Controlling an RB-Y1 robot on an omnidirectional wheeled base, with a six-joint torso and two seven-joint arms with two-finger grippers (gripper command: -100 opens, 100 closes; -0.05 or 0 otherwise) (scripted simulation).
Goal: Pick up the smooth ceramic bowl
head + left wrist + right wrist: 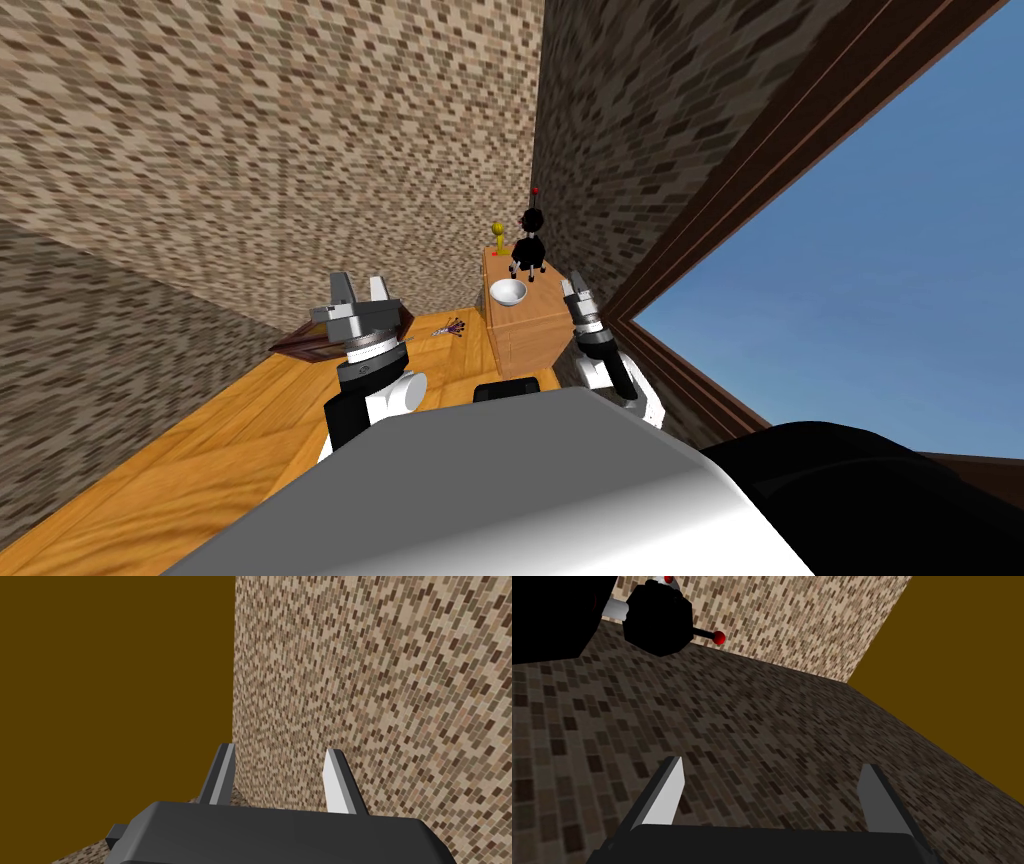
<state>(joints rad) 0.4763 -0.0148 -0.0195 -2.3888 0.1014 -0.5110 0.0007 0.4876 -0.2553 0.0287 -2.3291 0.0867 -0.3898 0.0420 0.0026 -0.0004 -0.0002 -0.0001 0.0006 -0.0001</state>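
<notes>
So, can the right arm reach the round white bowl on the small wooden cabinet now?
Probably yes. The open right tool hangs close beside the round white bowl, nothing between them; the black legged figure stands behind the bowl. The tool must turn toward it.

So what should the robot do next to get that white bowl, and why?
Probably swing the right gripper to its left and tip it down over the bowl. Its fingers are open and it hangs just beside the wooden cabinet that the bowl sits on, but it points at the wall and the black toy figure, not at the bowl.
</notes>
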